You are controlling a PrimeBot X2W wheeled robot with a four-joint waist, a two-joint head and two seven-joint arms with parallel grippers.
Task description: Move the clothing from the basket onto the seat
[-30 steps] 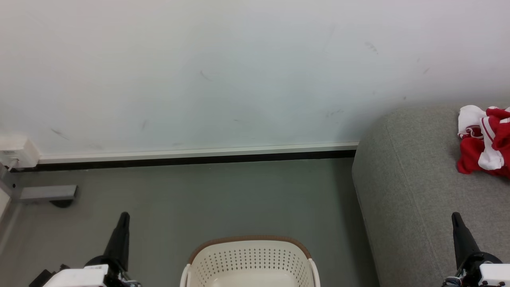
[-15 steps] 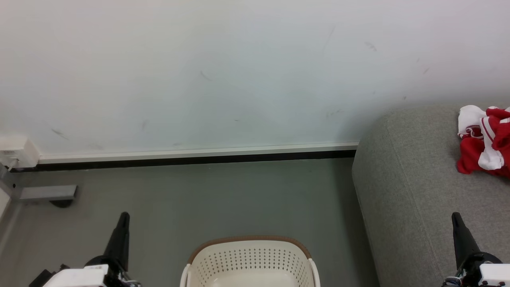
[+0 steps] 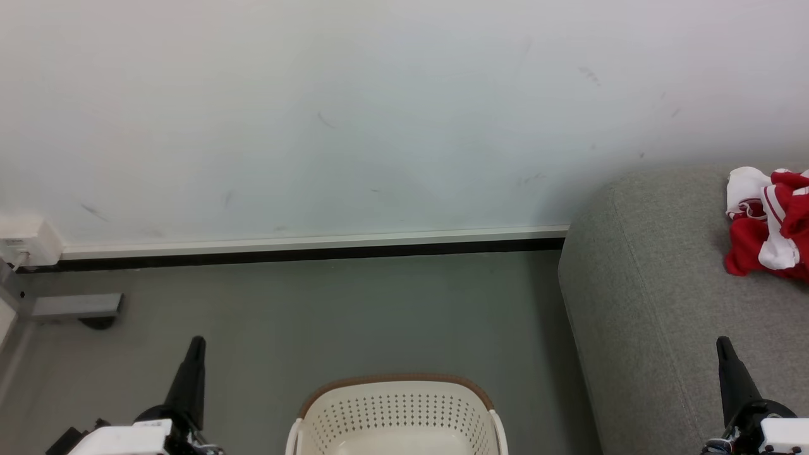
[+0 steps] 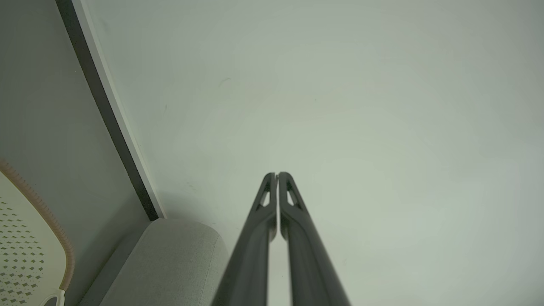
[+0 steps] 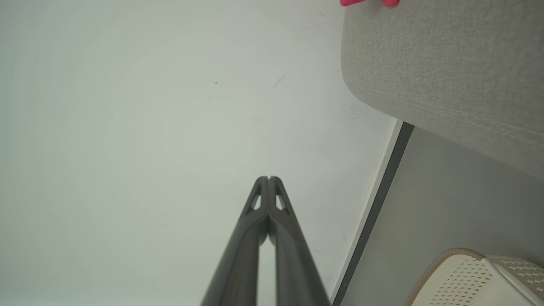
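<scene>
Both our left gripper (image 3: 197, 344) and right gripper (image 3: 722, 344) are hanging closed, empty; basket (image 3: 398, 404) is sitting bottom centre on grey floor (image 3: 328, 316), clothing (image 3: 768, 221) upper right on seat (image 3: 657, 297).

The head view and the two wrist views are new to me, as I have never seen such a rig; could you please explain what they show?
This is a wheeled robot with two arms, each ending in a pincer of two long dark fingers. The head view looks forward and down from a camera on its head: the left pincer shows at lower left and the right pincer at lower right, both pointing up. Between them, on the grey floor, stands a cream perforated basket. To the right is a grey seat with red-and-white clothing lying on it. Each wrist view looks along that arm's own fingers toward the pale wall. In both, the fingers are pressed together with nothing between them, so neither pincer holds anything.
</scene>
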